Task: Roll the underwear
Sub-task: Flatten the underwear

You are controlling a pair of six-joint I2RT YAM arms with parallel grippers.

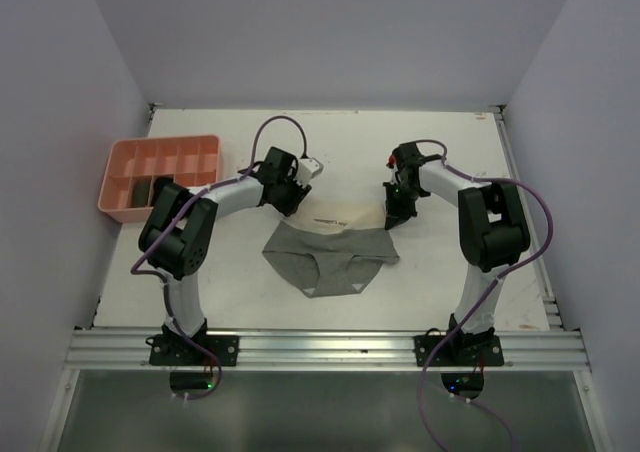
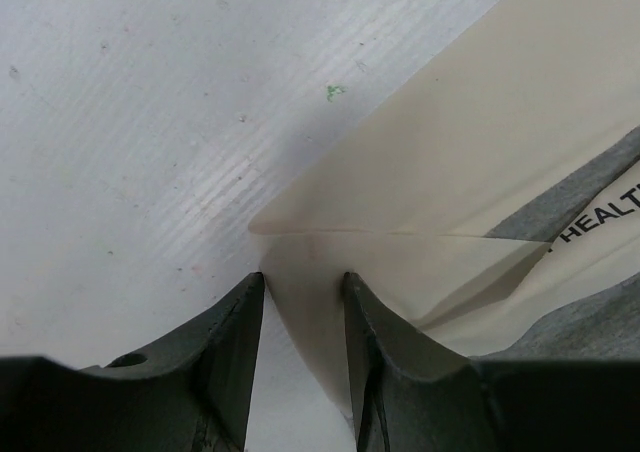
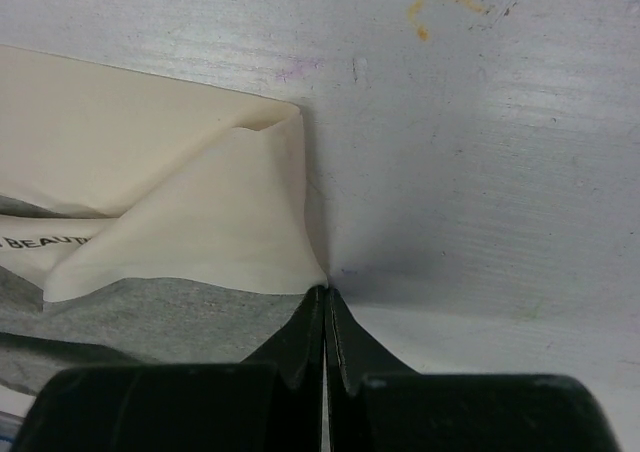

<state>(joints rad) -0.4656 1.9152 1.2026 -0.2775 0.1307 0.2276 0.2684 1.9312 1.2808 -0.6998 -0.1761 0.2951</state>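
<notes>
One pair of grey underwear (image 1: 330,260) with a cream waistband (image 1: 345,215) lies flat at the table's middle. My left gripper (image 1: 298,205) is at the waistband's left corner. In the left wrist view its jaws (image 2: 303,280) stand apart with the cream cloth (image 2: 470,142) lying between them. My right gripper (image 1: 392,218) is at the waistband's right corner. In the right wrist view it (image 3: 327,294) is shut, pinching the very corner of the folded cream band (image 3: 200,232); grey cloth (image 3: 150,317) shows below.
A pink compartment tray (image 1: 165,142) stands at the far left, with dark items (image 1: 137,193) in its near compartments. White walls enclose the table on three sides. A metal rail (image 1: 330,347) runs along the near edge.
</notes>
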